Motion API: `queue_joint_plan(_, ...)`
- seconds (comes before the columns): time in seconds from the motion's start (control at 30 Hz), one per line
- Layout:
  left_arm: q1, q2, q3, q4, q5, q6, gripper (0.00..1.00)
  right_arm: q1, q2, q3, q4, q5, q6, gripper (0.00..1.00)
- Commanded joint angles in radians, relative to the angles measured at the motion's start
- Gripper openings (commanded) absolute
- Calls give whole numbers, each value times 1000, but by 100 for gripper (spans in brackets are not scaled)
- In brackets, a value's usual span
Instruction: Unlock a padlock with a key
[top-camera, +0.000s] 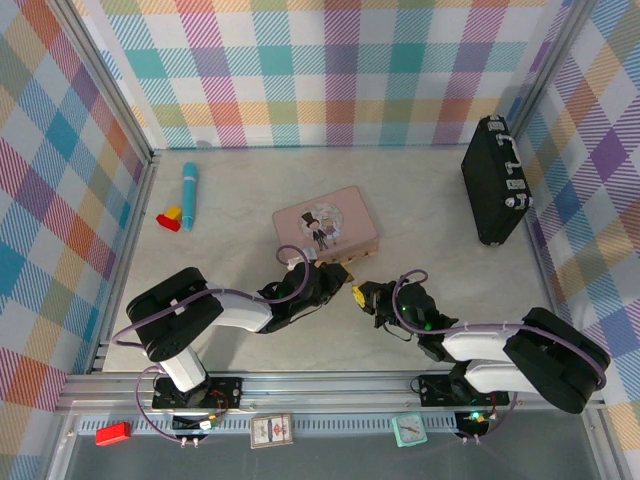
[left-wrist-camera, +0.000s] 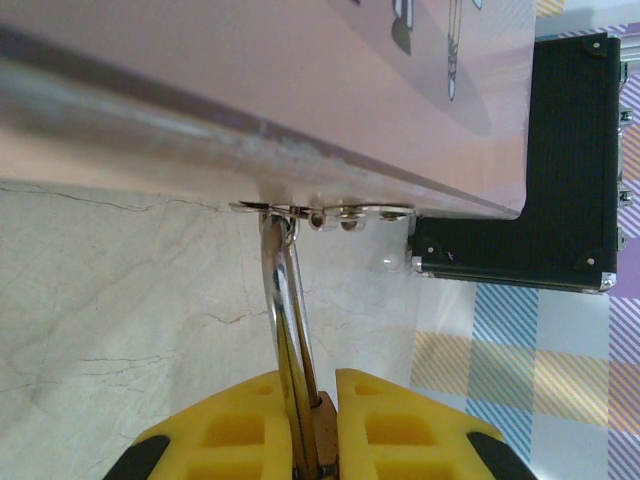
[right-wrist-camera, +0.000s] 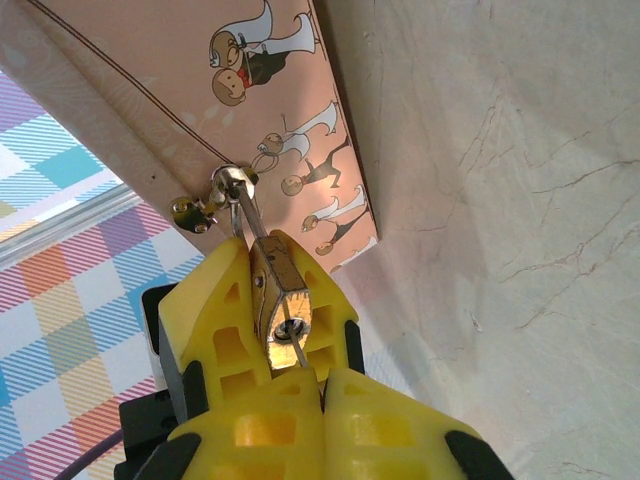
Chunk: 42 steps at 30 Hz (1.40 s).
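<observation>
The left gripper (left-wrist-camera: 312, 405) is pinching the padlock (right-wrist-camera: 280, 290) by its brass body, fingers nearly shut, the shackle hanging through the pink tin's (right-wrist-camera: 150, 90) hasp. The right gripper (right-wrist-camera: 322, 392) is clamping the key (right-wrist-camera: 296, 350), its shaft sitting in the keyhole.

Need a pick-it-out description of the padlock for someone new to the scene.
Start at the pink illustrated tin in the middle of the table. From the hasp on its near side hangs the padlock, clamped in the yellow-tipped left gripper. It is the one brass-gold block with a thin silver shackle, far smaller than the tin.
</observation>
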Motion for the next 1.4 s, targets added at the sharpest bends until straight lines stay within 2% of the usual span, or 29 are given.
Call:
queue_joint_plan(0.0,-40,-36,13,175,80,-64,0,-20,35,13,101,-21,20,0)
queue_joint_plan(0.23,-42,-44,13,172,81,-62,0,-51,67,12,165,-51,25,0)
queue_joint_plan(0.47,-42,-39,18,172,90,-65,0,-96,20,1,128,-73,16,0)
queue_joint_plan(1.0,-58,-36,63,173,113,-69,0,-100,3,33,101,-108,-16,0)
queue_joint_plan(1.37,-77,-63,80,147,111,-89,0,-102,12,79,81,-115,-119,0)
